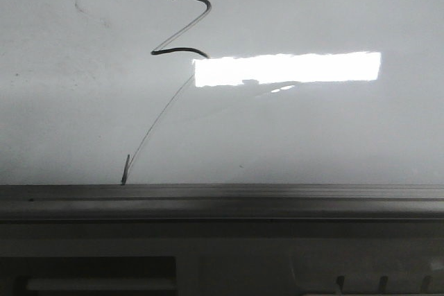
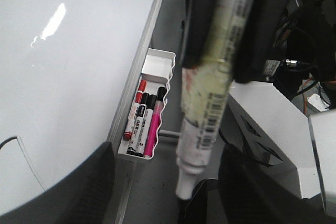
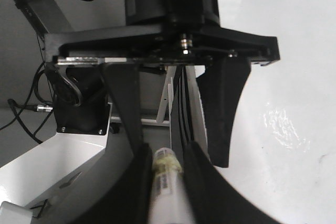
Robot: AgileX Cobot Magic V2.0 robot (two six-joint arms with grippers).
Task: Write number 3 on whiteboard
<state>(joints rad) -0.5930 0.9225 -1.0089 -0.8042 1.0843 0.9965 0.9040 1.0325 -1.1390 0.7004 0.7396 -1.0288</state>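
The number 3 (image 1: 182, 25) sits on the whiteboard (image 1: 333, 129). The right jaws (image 3: 167, 169) clamp a marker (image 3: 168, 187); the left jaws are open.

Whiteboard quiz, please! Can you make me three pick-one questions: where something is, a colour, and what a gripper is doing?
1. Where is the number 3 on the whiteboard? A above-left of the glare; B below it; C far right.
2. Its colour? A red; B black; C pink.
3. The right gripper is: A open; B shut on the marker; C out of view.
Answers: A, its strokes sit up-left of the bright patch; B, the line is thick black; B, both fingers clamp the marker.
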